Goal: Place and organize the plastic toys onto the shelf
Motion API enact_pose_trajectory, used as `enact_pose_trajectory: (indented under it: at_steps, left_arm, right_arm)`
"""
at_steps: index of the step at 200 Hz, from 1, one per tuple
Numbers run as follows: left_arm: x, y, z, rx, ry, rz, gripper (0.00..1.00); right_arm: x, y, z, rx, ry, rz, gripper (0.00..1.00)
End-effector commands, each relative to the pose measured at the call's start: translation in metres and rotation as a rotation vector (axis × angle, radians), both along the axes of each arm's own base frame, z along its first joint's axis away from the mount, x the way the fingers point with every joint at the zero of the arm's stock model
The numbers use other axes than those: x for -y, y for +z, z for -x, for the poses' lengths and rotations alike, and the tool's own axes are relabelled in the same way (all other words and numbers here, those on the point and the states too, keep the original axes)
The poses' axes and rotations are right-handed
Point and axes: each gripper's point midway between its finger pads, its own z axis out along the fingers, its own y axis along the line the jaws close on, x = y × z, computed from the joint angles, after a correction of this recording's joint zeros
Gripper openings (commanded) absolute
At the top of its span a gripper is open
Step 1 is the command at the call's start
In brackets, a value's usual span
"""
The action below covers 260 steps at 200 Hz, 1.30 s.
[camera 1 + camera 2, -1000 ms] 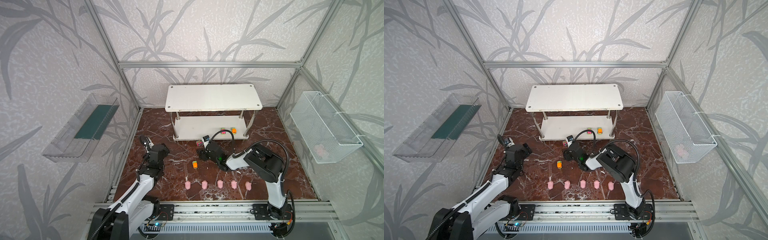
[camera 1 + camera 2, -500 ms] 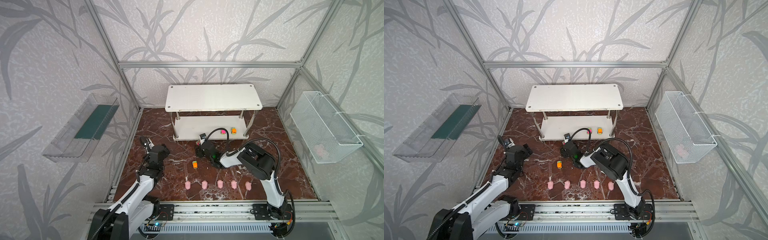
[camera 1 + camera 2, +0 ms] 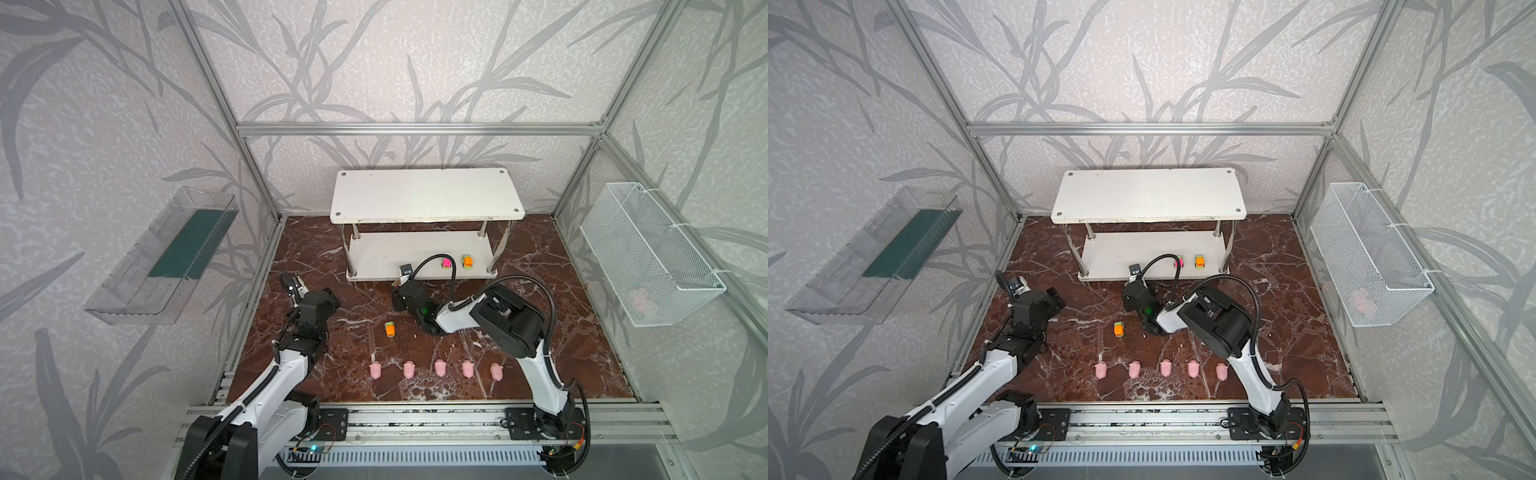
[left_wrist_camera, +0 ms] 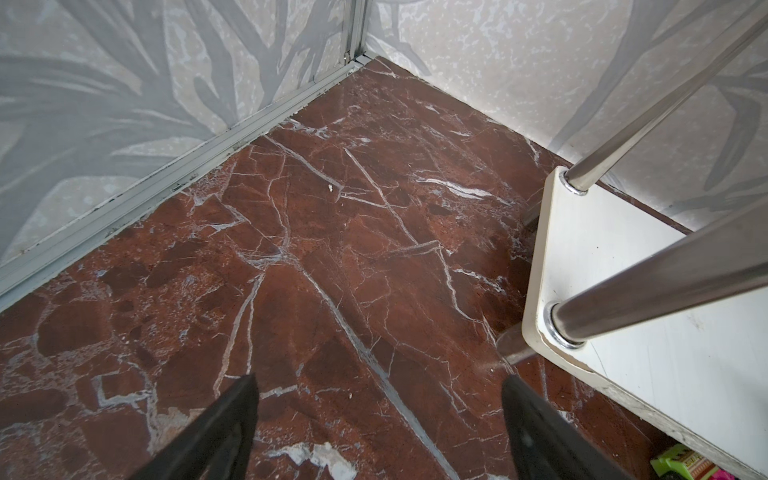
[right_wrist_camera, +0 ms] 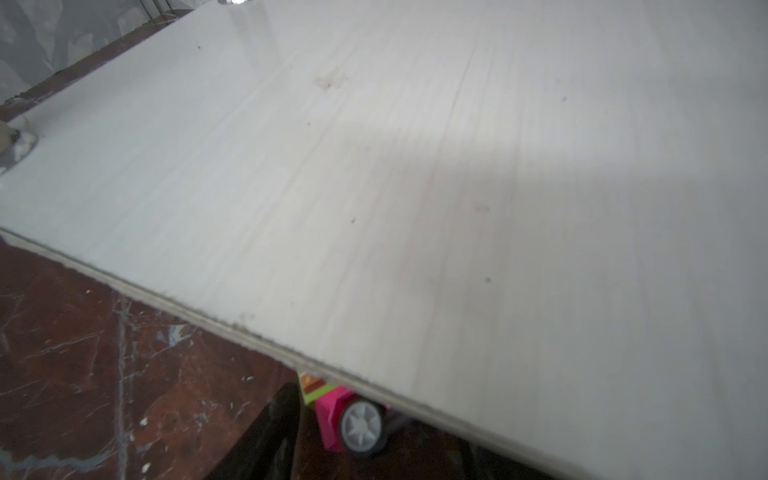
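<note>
Right wrist view: pink-and-green plastic toy car (image 5: pixel 332 419) at our right tool (image 5: pixel 382 428); we cannot tell if pinched. Our left tool (image 4: pixel 379 380) stands spread.

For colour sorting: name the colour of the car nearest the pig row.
Orange with green trim; the car shows best in both top views.
</note>
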Motion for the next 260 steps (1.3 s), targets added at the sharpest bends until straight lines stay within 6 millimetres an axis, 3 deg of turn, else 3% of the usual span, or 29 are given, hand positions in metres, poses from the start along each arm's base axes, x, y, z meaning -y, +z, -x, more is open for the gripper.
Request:
enact_pose_trajectory:
  at_steps: [1, 71, 164, 178, 202, 227, 243, 260]
  left_arm:
    - [-0.003, -0.005, 0.002, -0.001, 0.023, 0.008, 0.89]
    - [-0.007, -0.001, 0.005, 0.004, 0.037, -0.003, 0.89]
    - [-0.007, -0.003, 0.005, 0.000, 0.037, -0.002, 0.89]
    - [-0.005, -0.003, 0.005, 0.001, 0.029, 0.004, 0.89]
    - [0.000, -0.005, 0.005, -0.002, 0.002, 0.022, 0.89]
    - [0.001, -0.010, 0.007, 0.001, 0.003, 0.037, 0.89]
    - [0.000, -0.013, 0.009, -0.005, 0.007, 0.038, 0.89]
    - [0.000, -0.013, 0.009, -0.006, 0.006, 0.041, 0.89]
  right_arm:
    - [0.000, -0.003, -0.003, 0.016, -0.031, 0.002, 0.54]
    - [0.001, -0.001, 0.001, 0.025, -0.022, -0.016, 0.34]
    - [0.012, -0.002, 0.015, 0.010, -0.007, -0.034, 0.24]
    - [0.012, 0.001, 0.016, 0.002, 0.000, -0.050, 0.26]
    - [0.012, 0.013, 0.020, -0.011, 0.020, -0.097, 0.43]
    - [0.001, 0.025, 0.020, 0.005, 0.064, -0.109, 0.53]
    - [-0.006, 0.023, 0.016, 0.001, 0.078, -0.095, 0.61]
    - [-0.013, 0.020, 0.009, 0.002, 0.077, -0.090, 0.62]
